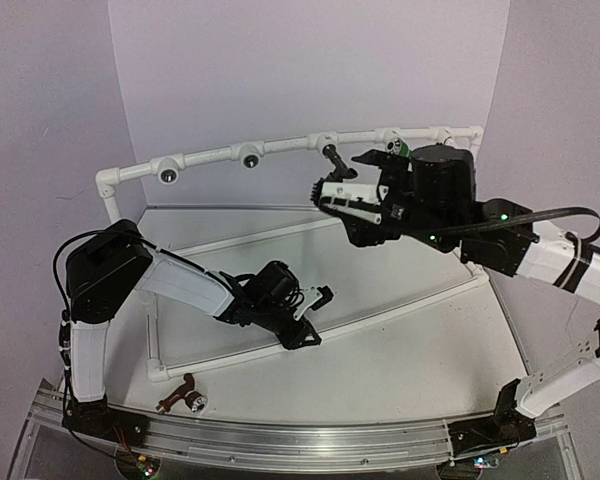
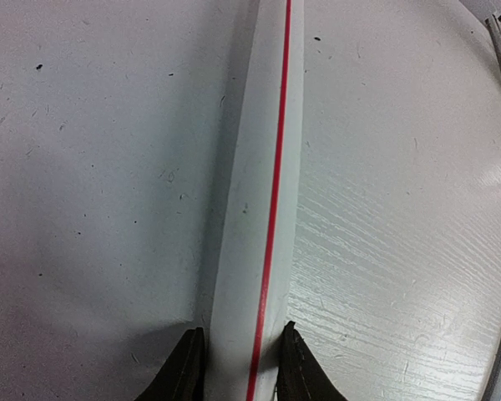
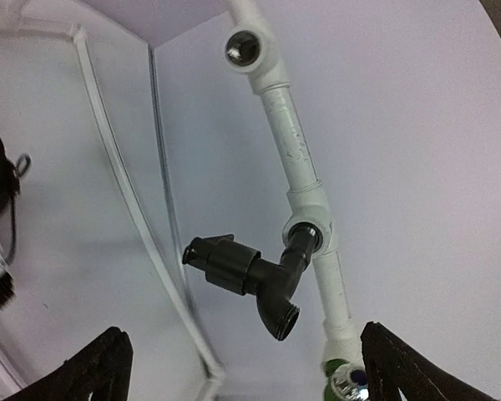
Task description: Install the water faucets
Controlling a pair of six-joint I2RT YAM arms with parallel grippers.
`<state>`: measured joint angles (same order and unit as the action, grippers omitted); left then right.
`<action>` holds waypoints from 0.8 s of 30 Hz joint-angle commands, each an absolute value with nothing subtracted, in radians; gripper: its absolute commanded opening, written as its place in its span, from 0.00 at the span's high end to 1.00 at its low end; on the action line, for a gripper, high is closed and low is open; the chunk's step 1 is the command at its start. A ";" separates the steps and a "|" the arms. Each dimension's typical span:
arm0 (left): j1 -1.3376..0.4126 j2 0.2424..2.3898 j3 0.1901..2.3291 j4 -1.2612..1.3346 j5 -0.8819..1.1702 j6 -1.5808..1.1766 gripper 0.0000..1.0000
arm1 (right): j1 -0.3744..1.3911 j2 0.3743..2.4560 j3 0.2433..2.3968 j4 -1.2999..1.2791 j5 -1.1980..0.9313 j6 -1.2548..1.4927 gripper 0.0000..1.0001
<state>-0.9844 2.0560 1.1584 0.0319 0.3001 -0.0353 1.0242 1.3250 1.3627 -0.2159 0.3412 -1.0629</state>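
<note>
The black faucet [image 3: 252, 276] hangs from a tee socket of the white pipe frame [image 1: 205, 158], its threaded mouth pointing down; it also shows in the top view [image 1: 332, 158]. My right gripper [image 3: 246, 372] is open and empty just short of it, one finger on each side, not touching; in the top view this gripper [image 1: 325, 193] is below the faucet. A green faucet [image 3: 341, 378] sits in the neighbouring socket [image 1: 399, 150]. The reddish-brown faucet [image 1: 178, 396] lies loose on the table at the near left. My left gripper [image 2: 240, 368] is shut on the frame's lower pipe [image 2: 263, 167], also seen from above [image 1: 313, 318].
Two open tee sockets [image 1: 168, 174] face forward on the back rail's left part. The frame's lower pipes [image 1: 400, 305] lie across the white tabletop. A metal rail [image 1: 280, 440] runs along the table's near edge. Purple walls close in the back and sides.
</note>
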 commanded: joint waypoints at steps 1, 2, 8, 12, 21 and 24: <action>-1.000 2.197 1.092 -0.242 0.298 -0.141 0.93 | 1.022 1.414 1.358 -0.040 0.516 -1.683 0.04; -1.000 2.197 1.091 -0.242 0.298 -0.141 0.93 | 1.022 1.429 1.356 0.006 0.532 -1.758 0.04; -0.999 2.192 1.088 -0.242 0.302 -0.142 0.93 | 1.021 1.493 1.375 0.126 0.536 -1.882 0.07; -0.998 2.190 1.086 -0.242 0.302 -0.141 0.93 | 1.014 1.538 1.386 0.161 0.544 -1.925 0.12; -0.999 2.185 1.084 -0.242 0.304 -0.141 0.93 | 0.970 1.605 1.411 0.231 0.551 -1.976 0.24; -0.999 2.189 1.085 -0.242 0.304 -0.141 0.93 | 0.951 1.626 1.414 0.278 0.561 -1.991 0.30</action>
